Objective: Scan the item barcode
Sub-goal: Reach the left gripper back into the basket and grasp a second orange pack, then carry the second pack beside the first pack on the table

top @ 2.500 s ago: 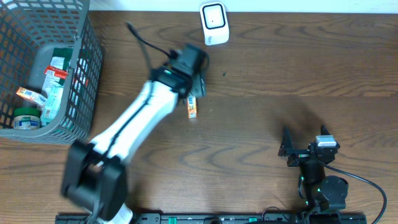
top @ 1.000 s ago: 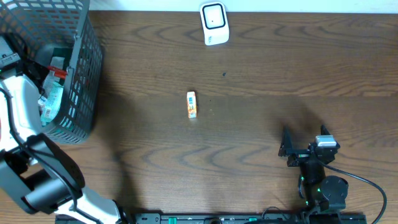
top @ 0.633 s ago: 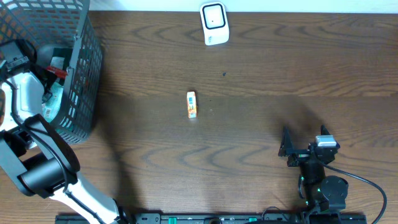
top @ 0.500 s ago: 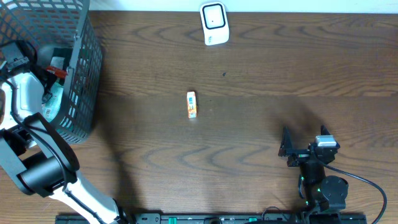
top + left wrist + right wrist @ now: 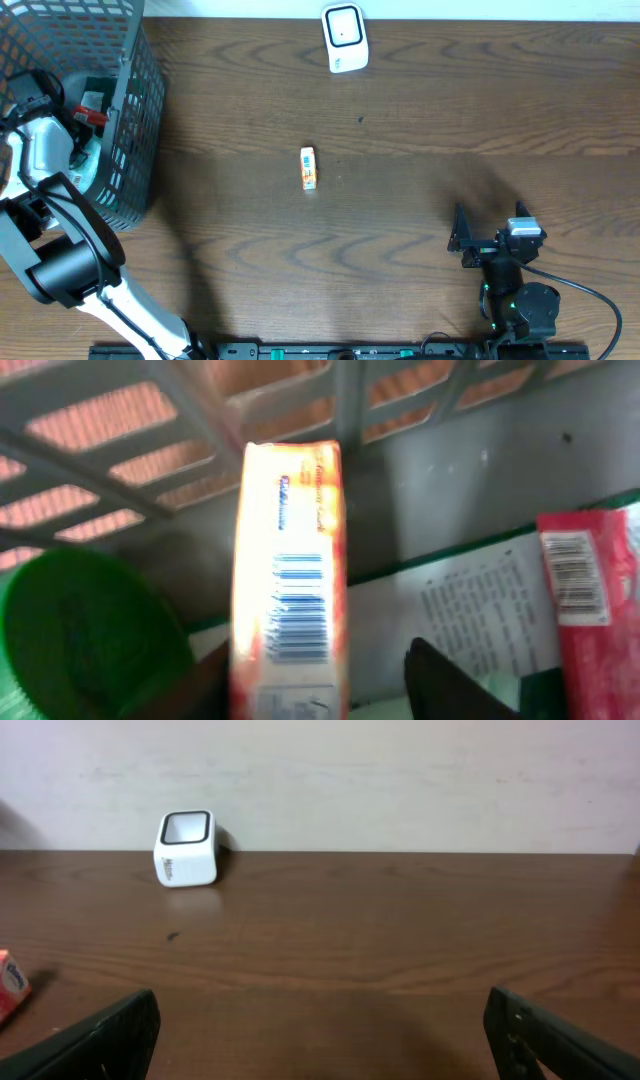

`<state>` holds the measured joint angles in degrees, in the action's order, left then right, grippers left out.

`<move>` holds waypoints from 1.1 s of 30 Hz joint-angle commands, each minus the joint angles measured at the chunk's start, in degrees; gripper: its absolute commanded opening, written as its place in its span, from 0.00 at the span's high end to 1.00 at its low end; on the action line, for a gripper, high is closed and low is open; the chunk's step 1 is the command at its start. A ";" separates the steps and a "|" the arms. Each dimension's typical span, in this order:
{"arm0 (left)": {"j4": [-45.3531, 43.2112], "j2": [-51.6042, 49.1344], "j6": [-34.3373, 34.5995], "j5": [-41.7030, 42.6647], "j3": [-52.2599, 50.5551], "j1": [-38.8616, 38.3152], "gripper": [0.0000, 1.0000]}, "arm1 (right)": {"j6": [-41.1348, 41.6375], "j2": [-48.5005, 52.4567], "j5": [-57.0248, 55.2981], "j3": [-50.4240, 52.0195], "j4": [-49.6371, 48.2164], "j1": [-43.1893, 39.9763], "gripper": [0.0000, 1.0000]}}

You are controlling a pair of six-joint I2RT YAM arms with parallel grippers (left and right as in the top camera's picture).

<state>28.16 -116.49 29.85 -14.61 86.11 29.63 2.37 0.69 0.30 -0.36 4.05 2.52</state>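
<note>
Left wrist view: barcoded carton (image 5: 288, 560) in the basket (image 5: 120, 420), long axis 12-to-6 o'clock, is straddled by the nearer left end effector (image 5: 318, 660), jaws apart, unclamped; right end effector (image 5: 320, 1010) is held wide open

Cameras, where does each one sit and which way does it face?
Overhead: above the table, looking straight down at basket, scanner, small box; left arm and right arm show.
Left wrist: inside the basket, facing an orange carton and green lid; left gripper straddles the carton.
Right wrist: low, looking level across the table to the wall; right gripper open, fingers in the bottom corners.
Shared: overhead and right wrist both show scanner and small box.
</note>
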 commanded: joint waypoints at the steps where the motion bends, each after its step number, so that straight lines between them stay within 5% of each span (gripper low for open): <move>1: -0.24 1.16 -0.63 -1.22 0.50 0.48 0.58 | -0.28 -0.31 0.00 0.04 0.22 -0.20 0.01; 9: 0.22 9.60 -0.66 -1.14 0.50 0.46 0.91 | -0.31 -0.31 0.00 0.07 0.22 -0.20 0.01; 18: 1.29 29.16 -0.63 -0.72 0.50 -1.62 0.92 | -0.28 -0.31 0.00 0.04 0.22 -0.20 0.01; 23: 4.02 40.30 -0.66 8.35 0.48 -6.12 0.92 | -0.28 -0.31 0.00 0.04 0.22 -0.20 0.01; 33: 23.17 51.98 -0.98 12.50 -0.59 -26.62 0.92 | -0.28 -0.31 0.00 0.04 0.22 -0.20 0.01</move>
<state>49.52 -64.45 29.74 -3.68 86.08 7.97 2.37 0.69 0.30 -0.36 4.03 2.52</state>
